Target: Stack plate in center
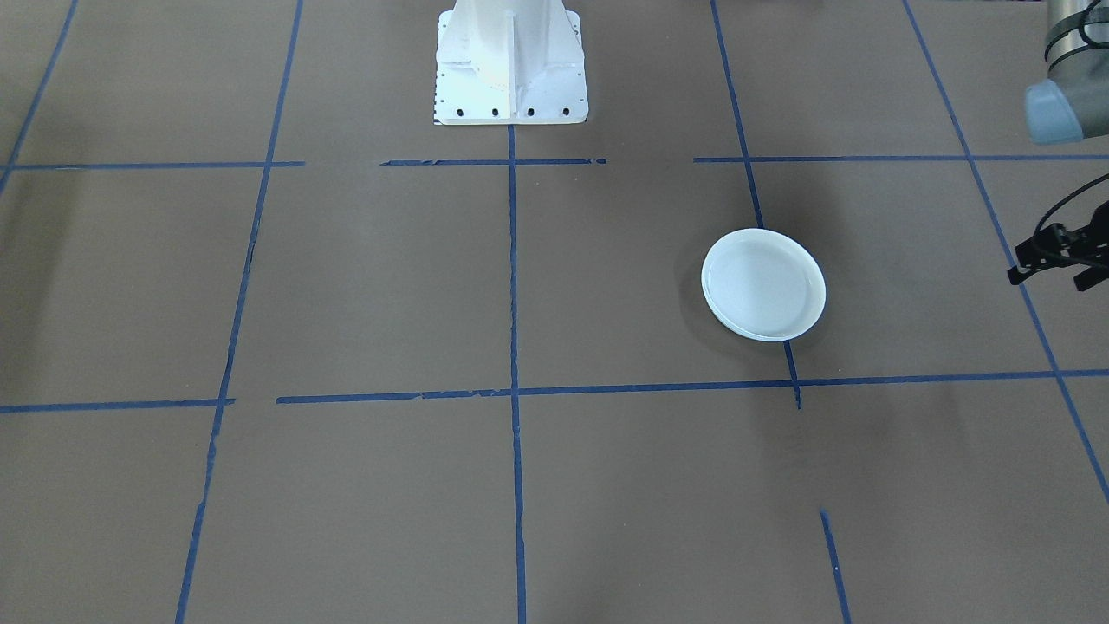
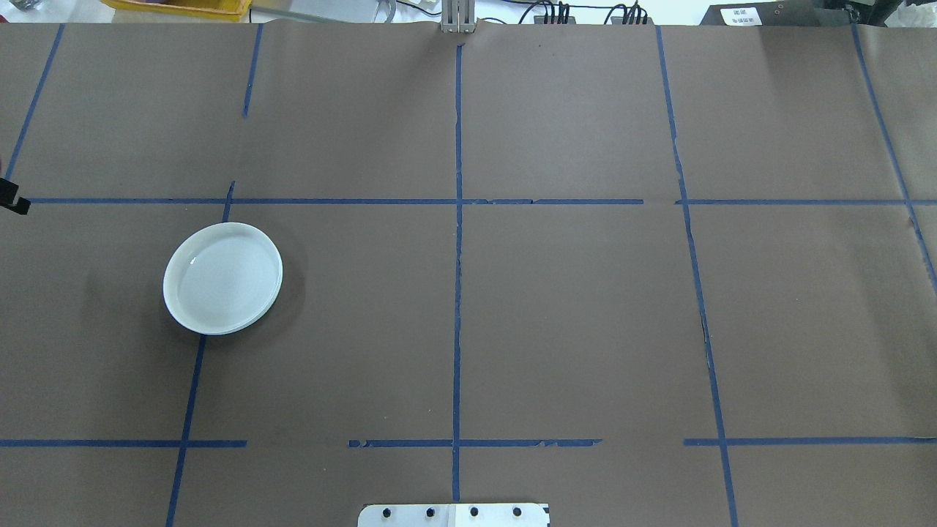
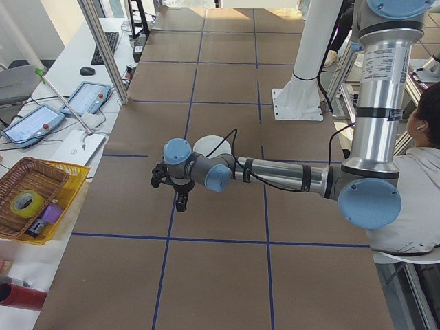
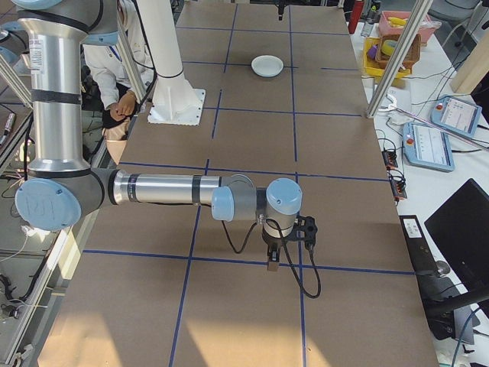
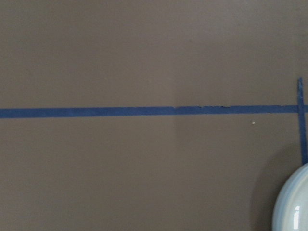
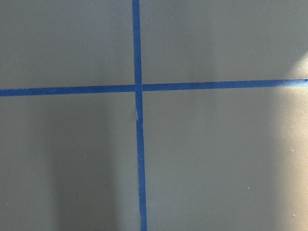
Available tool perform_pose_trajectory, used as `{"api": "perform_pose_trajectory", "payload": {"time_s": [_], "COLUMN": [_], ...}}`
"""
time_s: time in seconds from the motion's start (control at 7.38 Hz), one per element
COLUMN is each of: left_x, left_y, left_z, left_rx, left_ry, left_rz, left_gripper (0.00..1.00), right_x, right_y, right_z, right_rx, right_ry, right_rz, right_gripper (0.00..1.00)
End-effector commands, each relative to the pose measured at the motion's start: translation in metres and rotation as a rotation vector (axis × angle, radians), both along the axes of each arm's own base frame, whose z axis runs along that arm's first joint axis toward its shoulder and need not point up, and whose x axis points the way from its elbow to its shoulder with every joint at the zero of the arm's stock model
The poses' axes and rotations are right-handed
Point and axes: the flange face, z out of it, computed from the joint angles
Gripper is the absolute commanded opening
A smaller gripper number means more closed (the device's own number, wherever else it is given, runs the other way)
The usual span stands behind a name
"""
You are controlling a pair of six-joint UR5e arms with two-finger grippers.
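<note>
A round pale blue-grey plate (image 1: pixel 762 284) (image 2: pixel 222 278) with a smooth inside lies flat on the brown table, on my left side, over a blue tape line. Its rim (image 5: pixel 293 202) shows at the bottom right corner of the left wrist view. My left gripper (image 1: pixel 1057 256) (image 2: pixel 13 196) (image 3: pixel 175 189) hangs above the table outboard of the plate, apart from it and cut off by the frame edges, so I cannot tell its state. My right gripper (image 4: pixel 273 256) hovers low over a tape crossing (image 6: pixel 138 88) far from the plate; whether it is open or shut I cannot tell.
The white robot pedestal (image 1: pixel 511 69) (image 2: pixel 454 516) stands at mid-table on the robot's edge. Blue tape lines grid the brown cover. A yellow basket (image 3: pixel 34 199) and tablets (image 3: pixel 86 98) sit on a side bench. A seated person (image 3: pixel 419 172) is beside the table.
</note>
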Motion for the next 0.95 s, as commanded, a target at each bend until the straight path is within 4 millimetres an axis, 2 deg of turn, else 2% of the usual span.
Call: {"api": "perform_pose_trajectory", "payload": {"time_s": [0.0,0.14,0.27,0.54,0.81], "left_x": [-0.07,-0.093,-0.106,-0.105,-0.105], "left_y": [0.01,0.016,0.03,0.038,0.033], "left_z": [0.026,0.033,0.044,0.054,0.046], "left_rx": [-0.006,-0.01,-0.03,-0.047,-0.029], "left_ry": [-0.038,-0.034,-0.032,-0.036,-0.037], "left_rz": [0.074,0.094,0.08,0.075,0.076], "left_gripper": [1.0,1.0,1.0,1.0,1.0], "right_x": [0.0,0.0,0.0,0.0,0.0], "right_y": [0.0,0.0,0.0,0.0,0.0], "right_z": [0.0,0.0,0.0,0.0,0.0], "right_rx": [0.001,0.0,0.0,0.001,0.001], "right_ry": [0.002,0.002,0.0,0.002,0.0], "right_rz": [-0.001,0.0,0.0,-0.001,-0.001], "right_gripper": [1.0,1.0,1.0,1.0,1.0]}}
